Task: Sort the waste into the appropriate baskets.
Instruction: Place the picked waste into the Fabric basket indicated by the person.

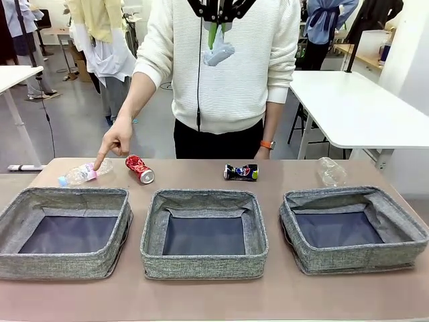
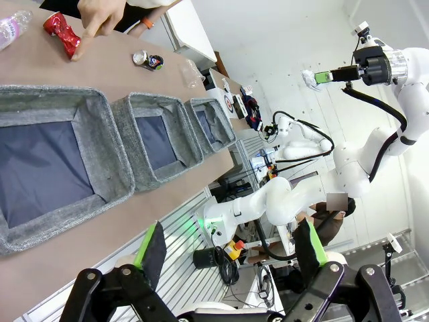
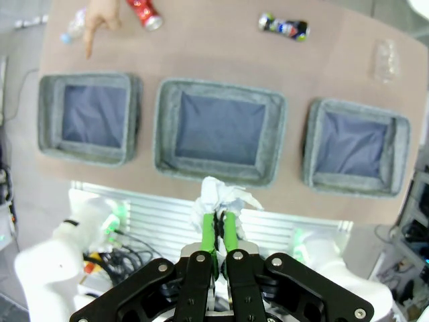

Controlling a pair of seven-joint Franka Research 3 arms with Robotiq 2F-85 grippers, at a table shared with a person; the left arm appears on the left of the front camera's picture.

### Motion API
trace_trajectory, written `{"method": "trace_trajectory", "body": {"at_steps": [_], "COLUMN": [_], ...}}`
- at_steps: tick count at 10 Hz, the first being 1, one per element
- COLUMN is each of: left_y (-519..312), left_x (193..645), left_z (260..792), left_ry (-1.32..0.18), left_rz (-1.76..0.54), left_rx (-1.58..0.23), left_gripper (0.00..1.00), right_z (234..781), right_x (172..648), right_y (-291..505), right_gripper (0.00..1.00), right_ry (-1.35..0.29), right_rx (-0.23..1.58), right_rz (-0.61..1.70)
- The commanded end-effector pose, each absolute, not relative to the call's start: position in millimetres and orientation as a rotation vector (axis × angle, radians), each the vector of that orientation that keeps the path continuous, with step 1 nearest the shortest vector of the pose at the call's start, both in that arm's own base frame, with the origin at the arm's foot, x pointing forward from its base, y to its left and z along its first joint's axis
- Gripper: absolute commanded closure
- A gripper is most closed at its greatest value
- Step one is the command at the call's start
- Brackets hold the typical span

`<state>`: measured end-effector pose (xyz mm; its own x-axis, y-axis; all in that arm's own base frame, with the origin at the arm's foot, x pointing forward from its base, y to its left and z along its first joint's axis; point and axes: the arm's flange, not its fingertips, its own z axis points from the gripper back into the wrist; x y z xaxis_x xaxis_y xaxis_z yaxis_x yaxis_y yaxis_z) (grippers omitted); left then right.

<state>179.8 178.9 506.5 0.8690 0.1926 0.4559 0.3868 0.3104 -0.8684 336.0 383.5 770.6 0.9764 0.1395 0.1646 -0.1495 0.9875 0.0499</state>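
My right gripper (image 1: 219, 28) hangs high over the table's near side, shut on a crumpled white paper ball (image 1: 218, 52); from its wrist the ball (image 3: 220, 196) sits between the green pads, in front of the middle basket (image 3: 169, 94). Three grey baskets (image 1: 201, 265) stand in a row along the near side. Behind them lie a clear bottle (image 1: 84, 173), a dented red can (image 1: 139, 168), a dark blue can (image 1: 240, 172) and a clear plastic cup (image 1: 331, 171). A person's finger (image 1: 100, 161) points at the bottle. My left gripper (image 2: 230, 241) is open, off the table's end.
The person stands at the far edge behind the cans, one arm stretched to the table's far left. A strip of bare table runs in front of the baskets. Other white tables stand beyond, at the left and right.
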Motion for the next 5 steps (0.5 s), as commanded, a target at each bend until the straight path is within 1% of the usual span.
{"method": "trace_trajectory", "body": {"at_steps": [1, 3, 4, 5], "left_y": [178, 178, 178, 178], "left_x": [181, 181, 181, 181], "left_z": [509, 509, 509, 509], "left_ry": [-0.556, -0.556, -0.556, -0.556], "left_rz": [-0.15, -0.15, -0.15, -0.15], "left_rx": [-1.277, -1.277, -1.277, -1.277], "left_gripper": [0.0, 0.0, 0.0, 0.0], "right_z": [772, 771, 744, 704], "right_x": [336, 336, 341, 345], "right_y": [383, 384, 397, 435], "right_gripper": [0.96, 0.96, 0.96, 0.96], "right_ry": [-0.164, -0.161, -0.111, -0.092], "right_rx": [0.062, 0.062, 0.129, 0.246], "right_rz": [0.155, 0.146, 0.34, 0.53]}}
